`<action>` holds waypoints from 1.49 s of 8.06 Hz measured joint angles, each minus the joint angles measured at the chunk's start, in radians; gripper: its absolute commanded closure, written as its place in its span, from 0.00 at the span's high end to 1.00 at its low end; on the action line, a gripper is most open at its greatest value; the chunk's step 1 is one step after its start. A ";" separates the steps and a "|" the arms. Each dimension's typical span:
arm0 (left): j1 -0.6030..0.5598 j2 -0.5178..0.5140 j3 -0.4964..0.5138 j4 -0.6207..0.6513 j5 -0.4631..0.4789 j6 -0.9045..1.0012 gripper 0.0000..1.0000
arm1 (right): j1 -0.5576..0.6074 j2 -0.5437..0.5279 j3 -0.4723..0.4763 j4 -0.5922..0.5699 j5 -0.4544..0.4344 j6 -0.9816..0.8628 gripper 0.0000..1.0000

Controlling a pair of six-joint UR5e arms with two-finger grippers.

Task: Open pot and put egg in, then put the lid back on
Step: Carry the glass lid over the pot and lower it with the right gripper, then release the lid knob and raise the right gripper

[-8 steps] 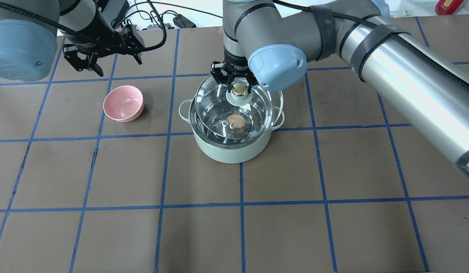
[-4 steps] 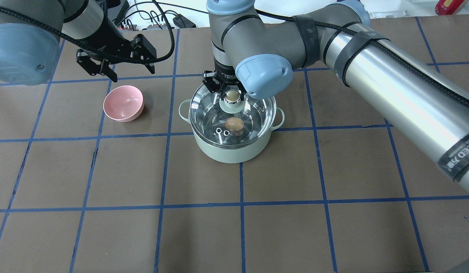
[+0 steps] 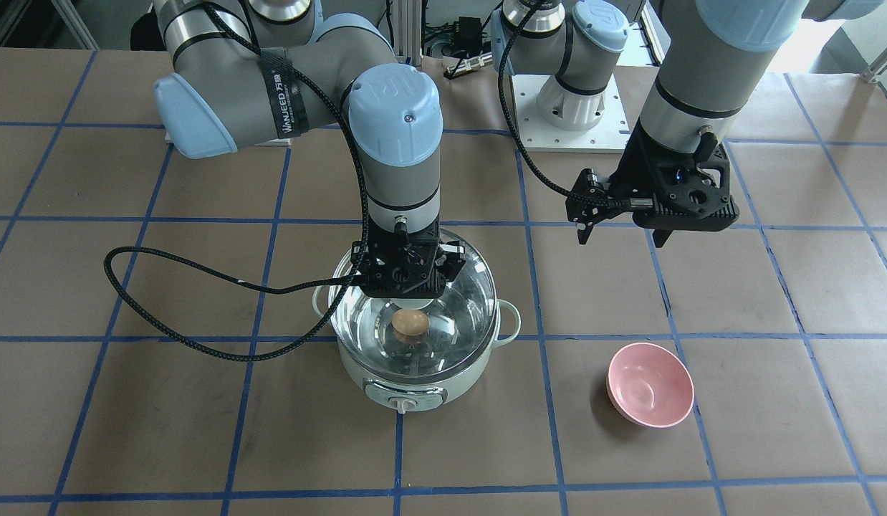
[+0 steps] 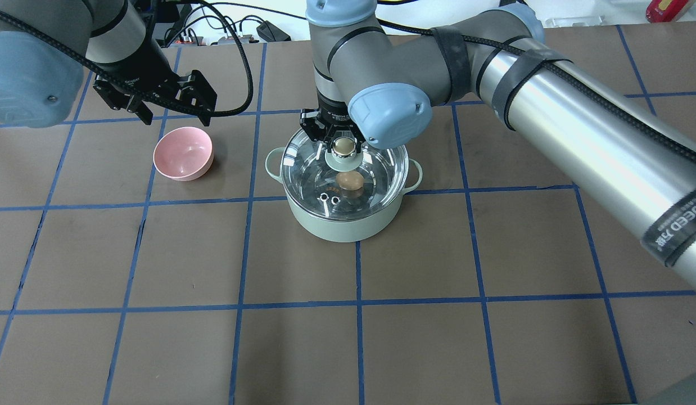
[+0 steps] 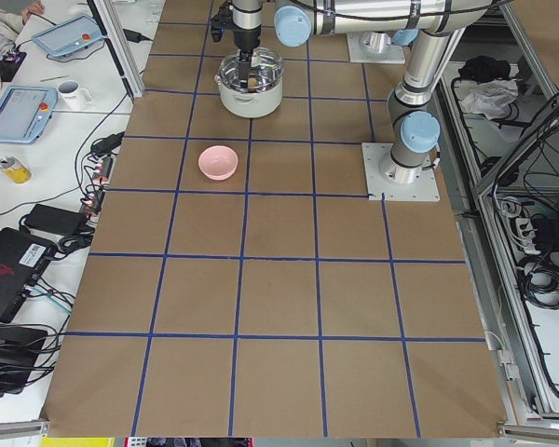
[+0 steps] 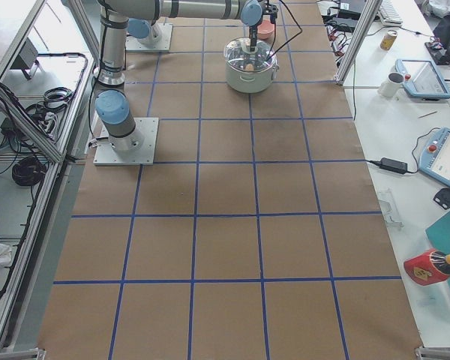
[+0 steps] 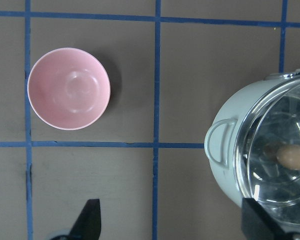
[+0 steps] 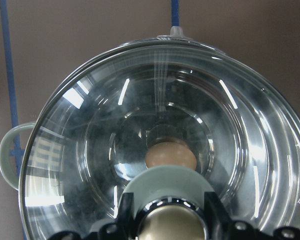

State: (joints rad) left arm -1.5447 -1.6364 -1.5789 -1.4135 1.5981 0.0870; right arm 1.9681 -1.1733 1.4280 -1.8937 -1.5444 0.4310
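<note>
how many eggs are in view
1. The egg lies inside the pot, seen through the glass lid. The pink bowl holds none. The lid's centre hides a little of the pot's floor, so another could just be hidden.

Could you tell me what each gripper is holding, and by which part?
The right gripper holds the lid by its knob; the left gripper holds nothing.
</note>
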 measured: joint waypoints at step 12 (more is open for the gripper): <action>0.001 -0.012 -0.006 -0.024 0.003 0.025 1.00 | 0.000 0.019 0.006 -0.037 -0.005 -0.003 0.98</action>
State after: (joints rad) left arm -1.5432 -1.6481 -1.5846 -1.4376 1.6015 0.1120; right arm 1.9681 -1.1545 1.4340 -1.9311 -1.5493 0.4279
